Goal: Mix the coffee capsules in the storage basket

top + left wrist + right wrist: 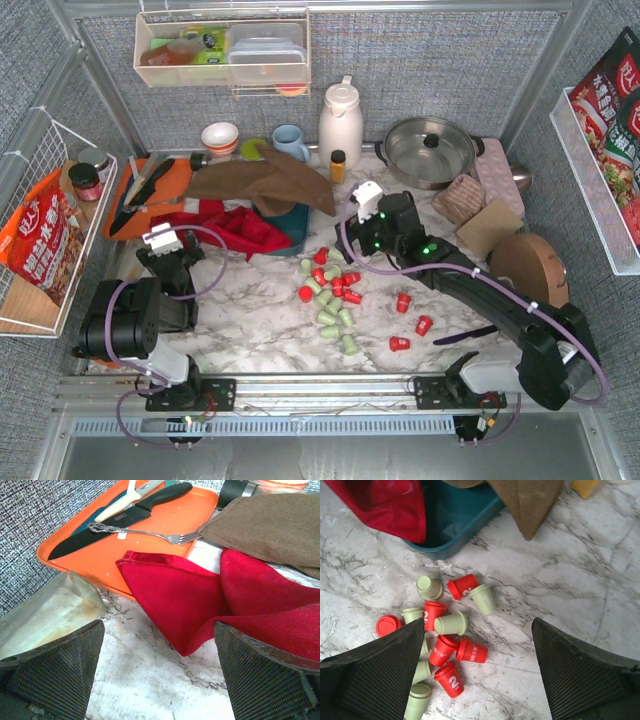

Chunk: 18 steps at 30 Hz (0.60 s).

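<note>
The small tapered plastic coffee capsules (pixel 451 623), some bright red with white print and some pale mint green, lie tumbled in a loose cluster on the white marbled tabletop (pixel 250 335). They are just in front of the dark teal rectangular plastic storage basket (pixel 455 520). A crumpled red cloth (pixel 235 225) and a brown cloth (pixel 270 180) drape over the basket. The right gripper (pixel 477 630) hangs wide-jawed above the cluster, gripping nothing. The left gripper (pixel 159 630), equally wide and empty, hangs over the red cloth.

Red cloth (pixel 240 228), brown cloth (pixel 265 180) overhang storage basket (pixel 460 515).
</note>
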Available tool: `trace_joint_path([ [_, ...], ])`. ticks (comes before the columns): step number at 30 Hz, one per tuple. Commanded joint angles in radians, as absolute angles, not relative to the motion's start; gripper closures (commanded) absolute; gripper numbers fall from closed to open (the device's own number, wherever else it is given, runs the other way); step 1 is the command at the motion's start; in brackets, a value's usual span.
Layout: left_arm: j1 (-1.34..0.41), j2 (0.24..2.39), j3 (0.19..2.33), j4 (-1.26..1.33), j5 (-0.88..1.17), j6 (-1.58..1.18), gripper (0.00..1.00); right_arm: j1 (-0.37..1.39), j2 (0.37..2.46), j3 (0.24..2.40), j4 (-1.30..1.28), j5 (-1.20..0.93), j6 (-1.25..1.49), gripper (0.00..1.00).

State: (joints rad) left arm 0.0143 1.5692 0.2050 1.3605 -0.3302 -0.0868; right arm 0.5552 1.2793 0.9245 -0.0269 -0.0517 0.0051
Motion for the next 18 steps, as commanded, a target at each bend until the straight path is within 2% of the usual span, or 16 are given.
trace_joint_path([
  [1,0.004,1.531,0.19,1.403,-0.374,-0.083,0.01,0.582,1.321,0.971,-0.014,-0.088,-0.056,0.07],
  [5,-0.017,1.324,0.243,1.157,-0.445,-0.086,0.01,0.594,1.343,1.02,-0.091,-0.058,-0.062,0.08],
  [7,-0.04,1.2,0.325,0.907,-0.517,-0.171,0.01,0.599,1.342,1.029,-0.111,-0.041,-0.068,0.07],
  [9,-0.041,1.088,0.437,0.617,-0.471,-0.253,0.01,0.602,1.339,1.035,-0.125,-0.018,-0.075,0.07],
  [10,-0.041,1.051,0.472,0.555,-0.437,-0.281,0.01,0.603,1.336,1.039,-0.135,-0.005,-0.078,0.07],
  [16,-0.04,0.853,0.405,0.578,-0.282,-0.634,0.01,0.603,1.293,1.038,-0.189,0.087,-0.108,0.06],
  [18,-0.041,0.845,0.479,0.421,-0.189,-0.626,0.01,0.602,1.275,1.01,-0.179,0.135,-0.114,0.05],
])
